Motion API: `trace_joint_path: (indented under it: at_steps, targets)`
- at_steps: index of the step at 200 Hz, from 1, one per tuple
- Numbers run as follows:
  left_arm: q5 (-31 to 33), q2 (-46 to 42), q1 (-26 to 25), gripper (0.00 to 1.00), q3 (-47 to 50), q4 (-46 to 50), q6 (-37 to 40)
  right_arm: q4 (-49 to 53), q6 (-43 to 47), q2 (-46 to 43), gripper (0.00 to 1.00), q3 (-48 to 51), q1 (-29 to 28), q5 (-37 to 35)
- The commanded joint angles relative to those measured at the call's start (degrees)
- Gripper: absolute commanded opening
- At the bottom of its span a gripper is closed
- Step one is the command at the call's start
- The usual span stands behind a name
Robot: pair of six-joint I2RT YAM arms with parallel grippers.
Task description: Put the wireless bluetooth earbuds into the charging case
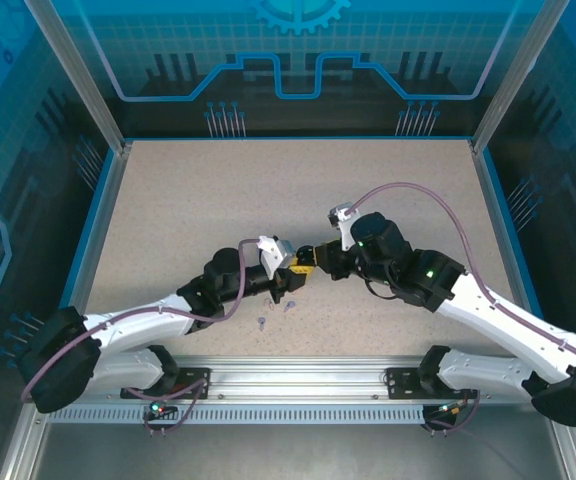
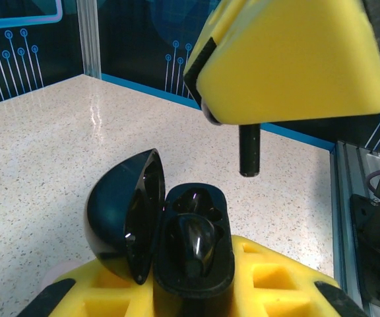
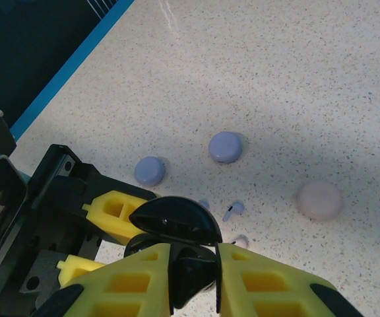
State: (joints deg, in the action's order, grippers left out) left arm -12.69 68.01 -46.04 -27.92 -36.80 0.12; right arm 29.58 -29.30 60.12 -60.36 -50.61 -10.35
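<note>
We clamp the open black charging case point(image 2: 193, 254) in our left pincer point(image 1: 290, 274) and pinch a black earbud point(image 2: 249, 150) in our right pincer point(image 3: 194, 267) just above it, not yet seated; a lavender earbud point(image 3: 233, 210) lies loose beneath.

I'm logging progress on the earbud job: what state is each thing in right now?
Black charging case: lid open.
Black earbud: stem down above the case, not seated.
Left hand: shut on the case.
Right hand: shut on the black earbud.
Lavender cases: closed, on the table.
Pink case: closed, on the table.
Lavender earbud: loose on the table.
</note>
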Motion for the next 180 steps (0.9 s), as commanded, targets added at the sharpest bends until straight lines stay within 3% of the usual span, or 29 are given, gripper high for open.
trace_joint_path:
  at_steps: [1,108,180]
  targets:
    - [1.3,0.4,-0.5,0.0,-2.0,-3.0,0.8,-2.6,0.6,0.4,0.22,-0.6,-0.9,-2.2]
    - [1.5,0.6,-0.5,0.0,-1.8,-3.6,-0.2,-3.4,0.6,3.5,0.22,-0.2,-2.0,-5.8]
    - [2.0,0.4,-0.5,0.0,-1.7,-3.6,-0.3,-2.5,0.3,4.0,0.22,0.0,-2.5,-3.2]
